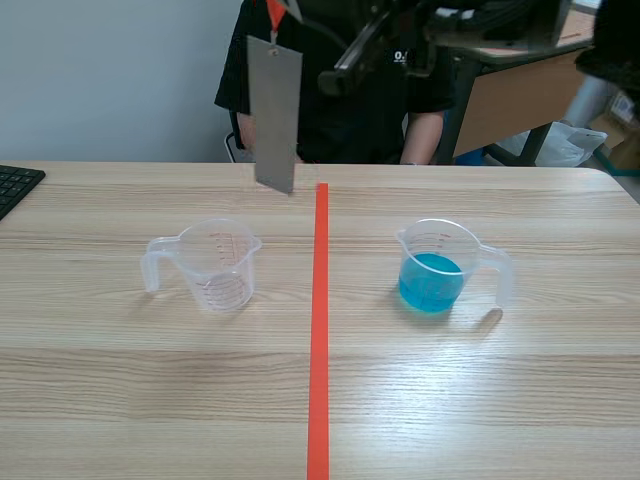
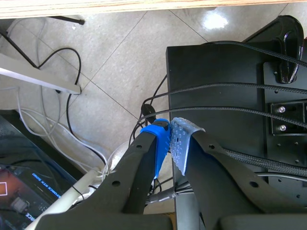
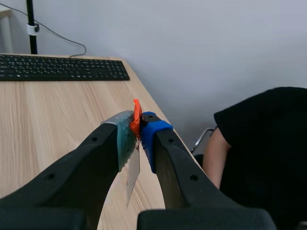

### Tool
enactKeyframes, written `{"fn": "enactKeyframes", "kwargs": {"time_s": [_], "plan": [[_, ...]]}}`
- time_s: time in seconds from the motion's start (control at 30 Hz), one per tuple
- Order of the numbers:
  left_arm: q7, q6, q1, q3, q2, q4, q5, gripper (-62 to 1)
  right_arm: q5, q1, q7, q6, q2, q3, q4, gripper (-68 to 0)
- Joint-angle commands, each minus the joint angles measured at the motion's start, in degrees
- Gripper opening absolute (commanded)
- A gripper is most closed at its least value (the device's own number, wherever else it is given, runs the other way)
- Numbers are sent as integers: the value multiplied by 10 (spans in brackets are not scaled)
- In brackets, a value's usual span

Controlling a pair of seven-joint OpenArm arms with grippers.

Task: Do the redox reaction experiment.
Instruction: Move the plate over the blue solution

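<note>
Left gripper (image 2: 170,139) jaws together on nothing, down beside the table, out of play. Right gripper (image 3: 139,128) jaws clamped on the orange tab (image 3: 136,116) of the metal strip (image 3: 133,175), which hangs straight below them, long axis vertical. Blue cup (image 1: 432,272) sits lower than the jaws, to the robot's right and nearer it. Empty cup (image 1: 213,265) is lower left. I'd carry the strip across with the right arm, then down into the blue.
</note>
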Motion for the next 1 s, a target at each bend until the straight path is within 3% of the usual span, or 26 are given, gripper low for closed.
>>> {"fn": "enactKeyframes", "kwargs": {"time_s": [0.0,0.2,0.53,0.73,0.97], "plan": [[-3,-1,7,0,-2,8,-2,-562,18,-4,1,-2,23,18,5,-660],[-5,-1,6,0,-2,8,-2,-562,80,-37,1,26,100,78,6,-660],[-8,-1,8,0,-2,8,-2,-562,141,-103,11,43,207,163,6,-660],[-8,-1,8,0,-2,8,-2,-562,143,-134,34,43,246,168,6,-660],[-10,-1,18,0,-2,12,-2,-563,143,-141,38,43,256,169,-1,-660]]}}
